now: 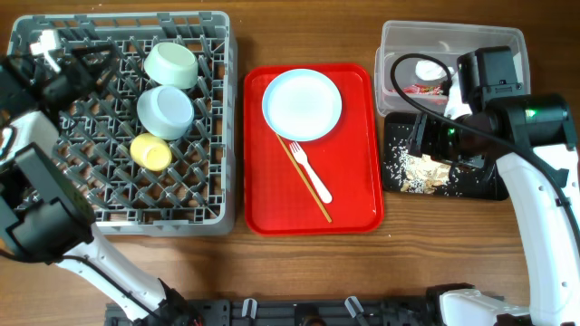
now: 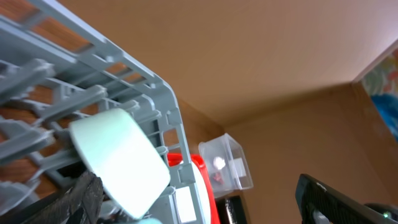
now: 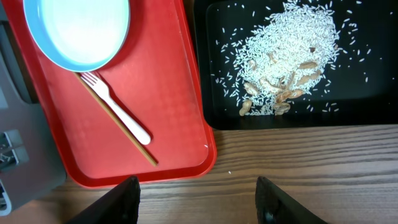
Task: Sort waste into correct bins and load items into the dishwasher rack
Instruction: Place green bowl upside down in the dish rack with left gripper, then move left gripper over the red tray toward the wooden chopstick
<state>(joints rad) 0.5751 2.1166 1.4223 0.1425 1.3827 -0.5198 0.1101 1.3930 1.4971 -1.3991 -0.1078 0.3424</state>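
The grey dishwasher rack [image 1: 122, 195] holds a mint-green bowl, a light blue bowl and a yellow cup [image 1: 151, 151]. My left gripper [image 1: 95, 62] is open and empty over the rack's back left; its view shows a bowl [image 2: 118, 158] close by. The light blue plate [image 1: 302, 104], the white fork [image 1: 311, 170] and the chopsticks [image 1: 313, 192] lie on the red tray. The clear tub [image 1: 489, 41] holds the tissue [image 1: 426, 70] and the red wrapper [image 1: 426, 89]. The black tray [image 1: 471, 186] holds rice crumbs [image 3: 292, 50]. My right gripper [image 3: 202, 202] is open and empty above the table between both trays.
The red serving tray [image 1: 353, 181] sits between the rack and the bins. The right arm's body [image 1: 535, 127] reaches over the tub and the black tray. Bare wooden table shows along the front edge.
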